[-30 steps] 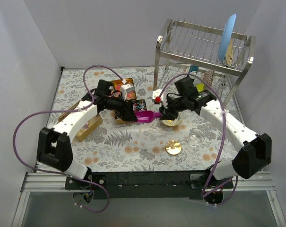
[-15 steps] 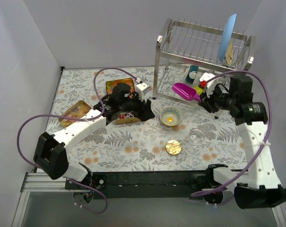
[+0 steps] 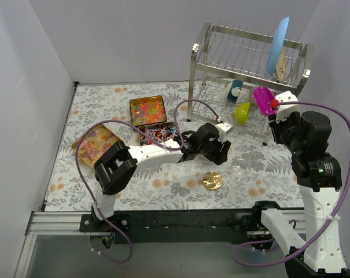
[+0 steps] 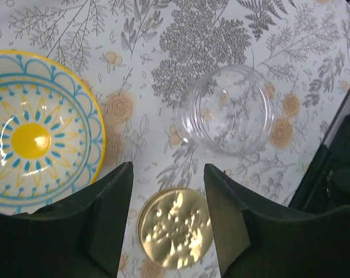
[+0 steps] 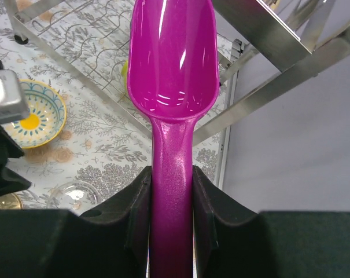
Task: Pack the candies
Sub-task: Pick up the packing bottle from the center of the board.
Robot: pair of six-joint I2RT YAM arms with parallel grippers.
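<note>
The candies lie in three open tins at the left: orange-yellow beads (image 3: 147, 109), red, blue and white wrapped pieces (image 3: 158, 134), and pale gummies (image 3: 96, 142). My left gripper (image 3: 214, 153) is open and empty, reaching to the table's middle. In its wrist view the left gripper (image 4: 168, 176) hangs above the flat gold lid (image 4: 175, 227), with the glass jar (image 4: 232, 110) and patterned bowl (image 4: 30, 145) beyond. My right gripper (image 5: 172, 200) is shut on the handle of the empty purple scoop (image 5: 172, 58). It holds the scoop (image 3: 261, 99) high by the dish rack.
The metal dish rack (image 3: 250, 55) stands at the back right with a blue plate (image 3: 277, 46) and a green cup (image 3: 242, 111). The gold lid (image 3: 212, 180) and glass jar (image 3: 239, 169) sit near the front. The bowl is mostly hidden under my left gripper.
My left gripper left the tins and swung right over the bowl and gold lid. My right gripper carried the purple scoop from the bowl up and right to the rack.
</note>
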